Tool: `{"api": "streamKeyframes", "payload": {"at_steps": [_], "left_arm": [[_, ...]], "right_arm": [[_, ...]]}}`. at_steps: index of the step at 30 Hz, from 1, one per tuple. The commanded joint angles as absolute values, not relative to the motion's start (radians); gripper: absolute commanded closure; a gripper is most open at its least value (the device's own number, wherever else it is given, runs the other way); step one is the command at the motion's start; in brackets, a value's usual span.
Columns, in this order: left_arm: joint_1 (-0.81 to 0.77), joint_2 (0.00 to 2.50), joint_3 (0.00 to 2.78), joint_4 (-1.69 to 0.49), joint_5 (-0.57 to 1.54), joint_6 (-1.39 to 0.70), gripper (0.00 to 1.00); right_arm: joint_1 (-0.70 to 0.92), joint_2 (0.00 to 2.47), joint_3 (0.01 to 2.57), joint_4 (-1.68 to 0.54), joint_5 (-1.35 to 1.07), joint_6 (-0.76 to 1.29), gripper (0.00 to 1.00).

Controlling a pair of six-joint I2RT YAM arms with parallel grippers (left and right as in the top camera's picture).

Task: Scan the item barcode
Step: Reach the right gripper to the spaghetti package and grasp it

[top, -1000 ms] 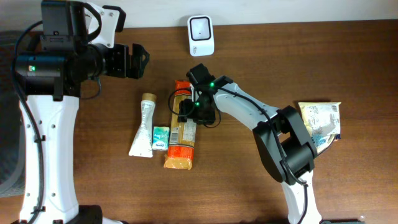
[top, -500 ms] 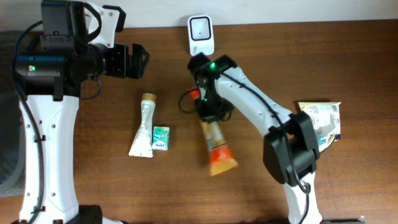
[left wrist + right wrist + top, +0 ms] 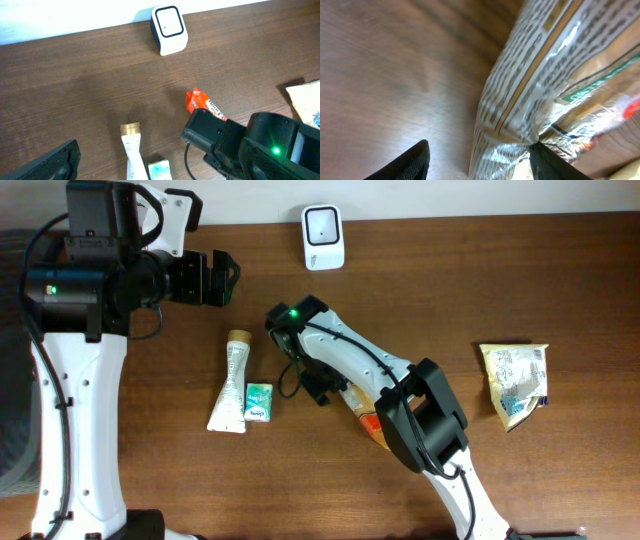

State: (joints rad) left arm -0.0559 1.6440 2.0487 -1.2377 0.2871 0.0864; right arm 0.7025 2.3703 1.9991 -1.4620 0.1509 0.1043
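Packet is showing orange ends and small black print, scanner is looking white, table is showing brown woodgrain.

- Overhead: fixed above, looking straight down on the whole table from well back.
- Left wrist: raised and tilted down across the table toward its far edge; shares the scanner, tube and packet with the overhead.
- Right wrist: low, hard against the packet, tabletop blurred alongside.
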Motion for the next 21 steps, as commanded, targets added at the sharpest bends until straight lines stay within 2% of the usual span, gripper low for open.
{"api": "streamKeyframes", "payload": {"at_steps": [1,3,7,9,10,11,16,18,21], "left_arm": [[-0.051,1.639,2.051,-1.237,0.291,0.103,0.01],[-0.051,1.639,2.051,-1.237,0.291,0.103,0.01],[-0.051,1.639,2.051,-1.237,0.291,0.103,0.01],[-0.051,1.639,2.051,-1.236,0.291,0.103,0.01],[-0.051,1.639,2.051,-1.236,0.291,0.103,0.01],[-0.051,1.639,2.051,-1.237,0.291,0.103,0.01],[-0.051,1.639,2.051,-1.237,0.291,0.103,0.01],[-0.051,1.639,2.051,-1.237,0.291,0.103,0.01],[-0.052,1.639,2.051,-1.237,0.291,0.103,0.01]], "right_arm": [[0.678,2.363,2.016,-1.466,0.163,0.083,0.24],[0.627,2.363,2.020,-1.462,0.228,0.086,0.15],[0.606,2.343,2.088,-1.497,0.213,0.085,0.14],[0.591,2.292,2.142,-1.524,0.205,0.084,0.08],[0.562,2.274,2.143,-1.528,0.115,0.032,0.02],[0.526,2.273,2.142,-1.538,-0.027,-0.044,0.01],[0.403,2.280,1.953,-1.502,-0.189,-0.127,0.01],[0.402,2.280,1.895,-1.462,-0.296,-0.179,0.01],[0.412,2.280,1.832,-1.400,-0.303,-0.179,0.06]]}}
